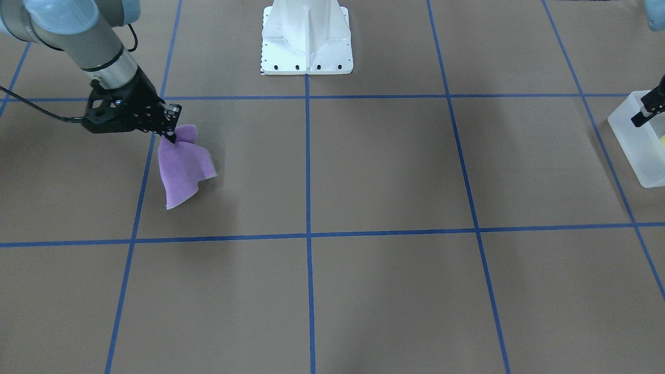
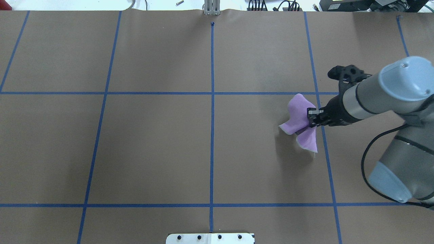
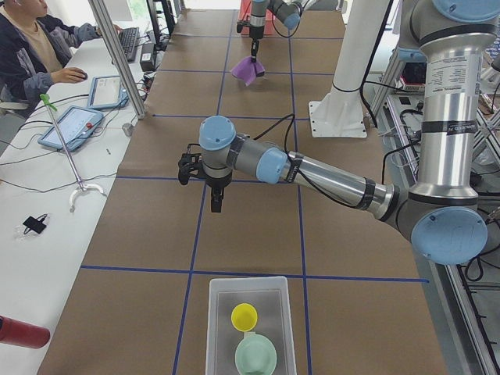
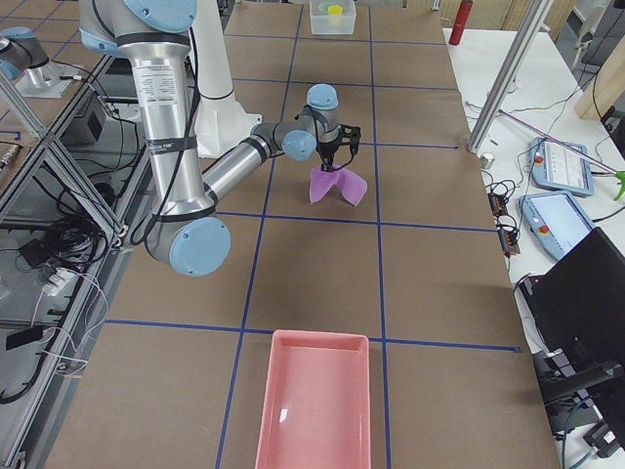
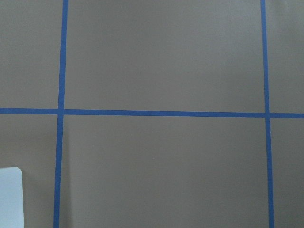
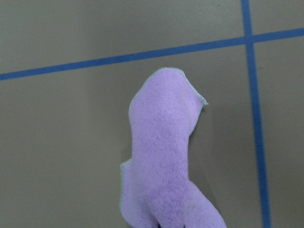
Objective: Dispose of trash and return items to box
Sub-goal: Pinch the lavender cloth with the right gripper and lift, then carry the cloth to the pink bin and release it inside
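Observation:
The frosted-white box point(image 3: 224, 328) stands at the table's end on my left, with the yellow cup point(image 3: 244, 316) and the mint-green bowl point(image 3: 255, 355) inside it. The box also shows at the edge of the front-facing view point(image 1: 641, 156). My left gripper point(image 3: 214, 205) hangs above the bare table a little short of the box, with nothing seen in it; I cannot tell whether it is open or shut. My right gripper point(image 2: 309, 117) is shut on a purple cloth point(image 2: 298, 108) point(image 1: 182, 169) and holds it off the table, so it hangs below the fingers.
A pink tray point(image 4: 314, 401) lies at the table's end on my right. The white robot pedestal point(image 1: 306, 36) stands at the middle of my edge. Blue tape lines grid the brown table. An operator's desk with tablets runs along the far side point(image 3: 74, 125).

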